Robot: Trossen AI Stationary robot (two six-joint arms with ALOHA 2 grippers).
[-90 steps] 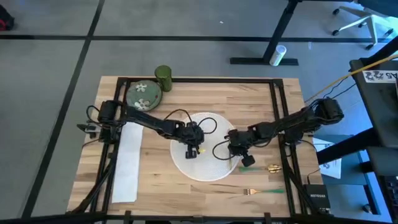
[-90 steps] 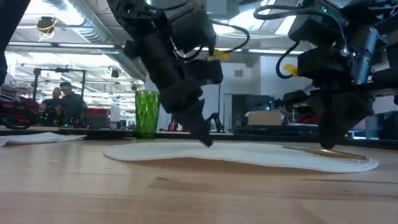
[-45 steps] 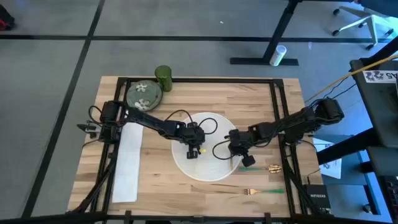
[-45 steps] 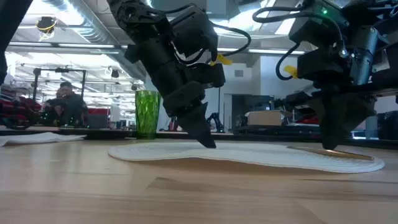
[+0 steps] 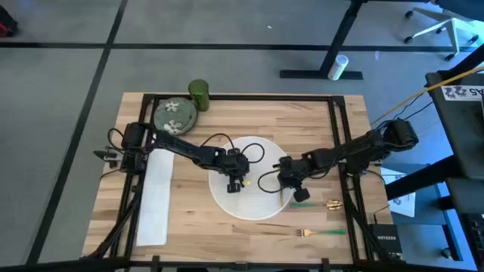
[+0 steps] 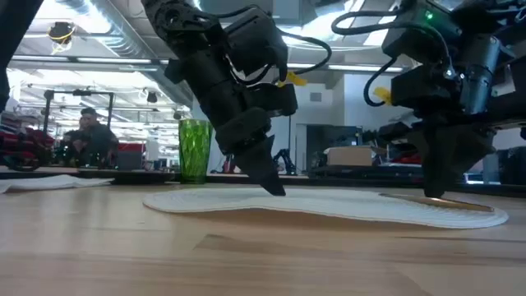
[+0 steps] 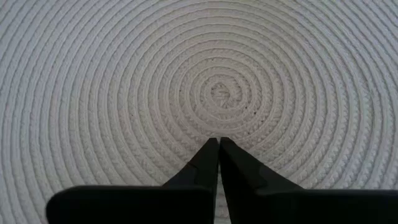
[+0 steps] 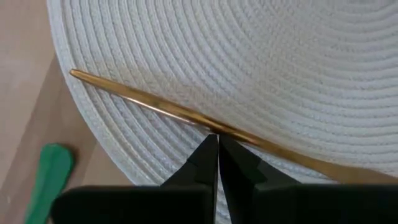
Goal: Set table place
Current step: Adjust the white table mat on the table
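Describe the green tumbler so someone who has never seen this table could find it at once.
Start at the light-wood table and go to its far left corner in the high view. There, beside a green plate with white flowers, stands the green tumbler. It is the only upright item, tall and faceted in the low view, well clear of the round woven placemat.

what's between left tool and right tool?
High view: only bare woven placemat between the left tool and right tool. A gold utensil lies under the right tool's tips.
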